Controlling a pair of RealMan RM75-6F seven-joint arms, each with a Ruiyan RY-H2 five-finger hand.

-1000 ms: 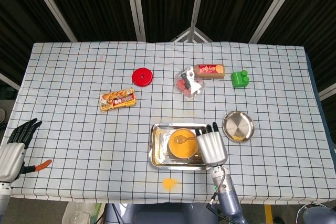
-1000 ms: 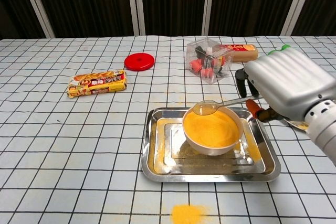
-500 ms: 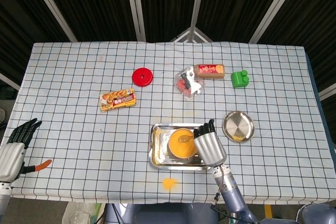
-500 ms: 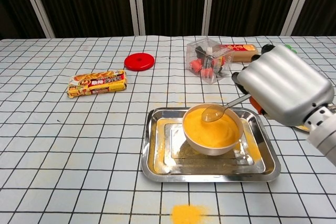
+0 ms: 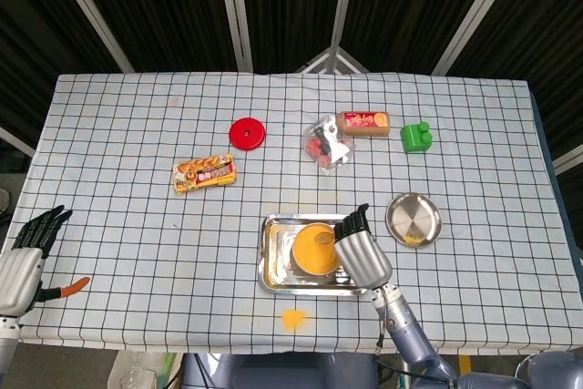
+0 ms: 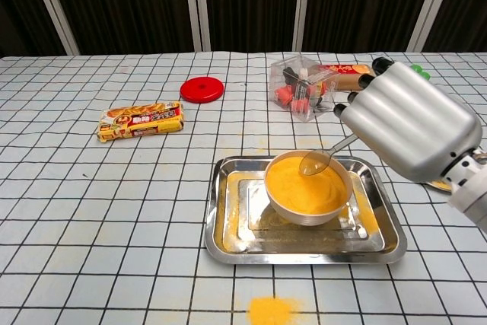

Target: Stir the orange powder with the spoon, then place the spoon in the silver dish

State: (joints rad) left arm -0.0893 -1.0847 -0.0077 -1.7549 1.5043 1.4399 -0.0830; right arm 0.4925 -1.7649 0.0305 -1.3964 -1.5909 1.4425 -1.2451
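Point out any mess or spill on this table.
Orange powder has spilled. A small pile lies on the tablecloth in front of the steel tray, more is scattered inside the tray around the bowl, and some sits in the silver dish. Faint dust also marks the cloth behind the tray.

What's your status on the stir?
Right robot hand holds spoon over orange powder bowl. Left robot hand idle, open. Silver dish unobstructed.
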